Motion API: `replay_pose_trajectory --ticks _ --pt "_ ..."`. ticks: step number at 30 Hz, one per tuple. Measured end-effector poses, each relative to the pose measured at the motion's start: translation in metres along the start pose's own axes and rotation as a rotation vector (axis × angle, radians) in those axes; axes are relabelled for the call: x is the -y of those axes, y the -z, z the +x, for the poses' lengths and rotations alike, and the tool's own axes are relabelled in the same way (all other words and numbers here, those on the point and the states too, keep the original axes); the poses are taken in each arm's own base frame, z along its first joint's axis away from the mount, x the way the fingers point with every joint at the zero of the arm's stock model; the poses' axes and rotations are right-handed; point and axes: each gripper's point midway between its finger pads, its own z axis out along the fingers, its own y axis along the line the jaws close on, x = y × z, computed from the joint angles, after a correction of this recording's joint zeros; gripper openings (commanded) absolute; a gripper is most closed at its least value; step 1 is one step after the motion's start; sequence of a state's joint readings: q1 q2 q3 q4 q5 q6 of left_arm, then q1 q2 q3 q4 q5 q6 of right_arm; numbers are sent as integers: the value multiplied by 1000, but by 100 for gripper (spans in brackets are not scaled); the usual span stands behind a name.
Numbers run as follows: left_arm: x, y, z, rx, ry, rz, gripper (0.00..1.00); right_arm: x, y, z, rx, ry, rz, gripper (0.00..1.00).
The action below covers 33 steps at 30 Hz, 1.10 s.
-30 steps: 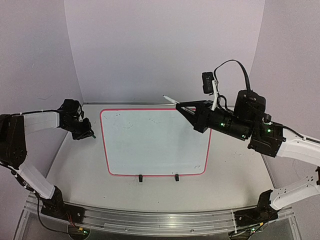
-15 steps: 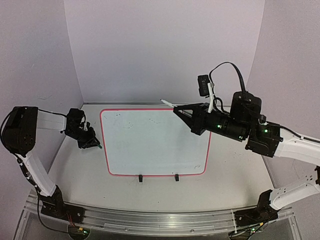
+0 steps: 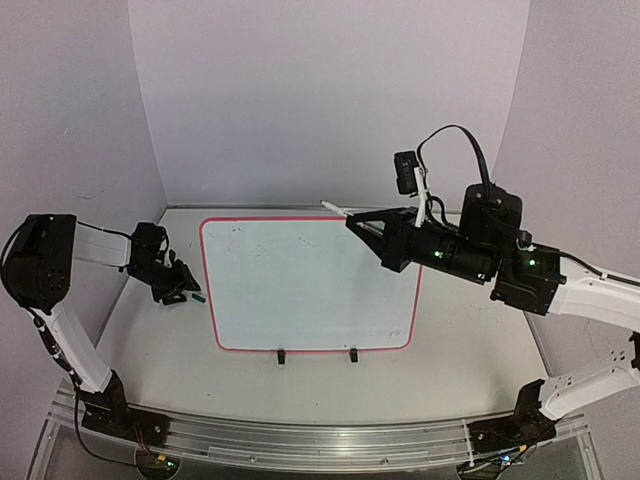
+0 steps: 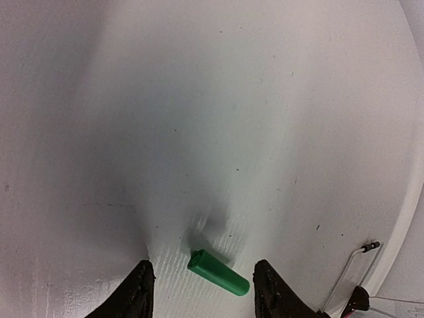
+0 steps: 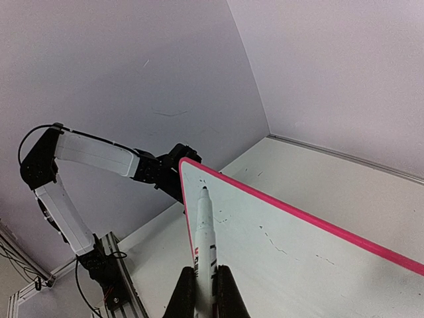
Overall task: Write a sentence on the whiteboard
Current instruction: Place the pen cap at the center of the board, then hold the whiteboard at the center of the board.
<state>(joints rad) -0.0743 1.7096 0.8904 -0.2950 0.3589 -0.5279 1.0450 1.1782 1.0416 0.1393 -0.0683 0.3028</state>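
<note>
The whiteboard [image 3: 300, 285], white with a red-pink frame, lies flat on the table. No green letters of the sentence show on it, only faint dark specks. My right gripper [image 3: 364, 222] is shut on a white uncapped marker [image 3: 338, 208] and holds it above the board's far right corner. In the right wrist view the marker [image 5: 204, 225] points tip-up over the board [image 5: 298, 258] from between my shut right gripper [image 5: 204, 281]. My left gripper [image 3: 178, 288] is low on the table left of the board. It is open [image 4: 202, 268], with a green marker cap [image 4: 218, 272] lying loose between the fingers.
The green cap [image 3: 198, 298] lies just outside the board's left edge. Two black clips [image 3: 282, 356] [image 3: 353, 355] sit on the board's near edge. White walls close in on the left, the back and the right. A thin cable [image 4: 344, 278] runs at the left wrist view's lower right.
My left gripper has moved nearer and lower beside the board. The green cap now lies on the table at its fingers. My right gripper has drifted slightly left with the marker.
</note>
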Motion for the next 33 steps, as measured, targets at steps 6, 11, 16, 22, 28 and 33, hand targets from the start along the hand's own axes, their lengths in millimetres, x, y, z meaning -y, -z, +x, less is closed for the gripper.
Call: replay_pose_trajectory --ticks 6,11,16,22,28,33 --pt "-2 10 -5 35 -6 -24 66 -1 0 2 -6 1 -2 0" --pt "4 32 -15 103 -26 -37 82 -4 2 1 -4 10 -9 0" --pt "18 69 -24 180 -62 -26 89 -6 6 -2 5 15 -16 0" --pt "54 127 -39 271 -173 29 90 -9 9 -4 9 15 -26 0" --pt "105 178 -30 335 -375 231 89 -13 9 -1 -1 15 -52 0" --pt "139 212 -3 378 -525 437 90 -19 9 2 -17 16 -87 0"
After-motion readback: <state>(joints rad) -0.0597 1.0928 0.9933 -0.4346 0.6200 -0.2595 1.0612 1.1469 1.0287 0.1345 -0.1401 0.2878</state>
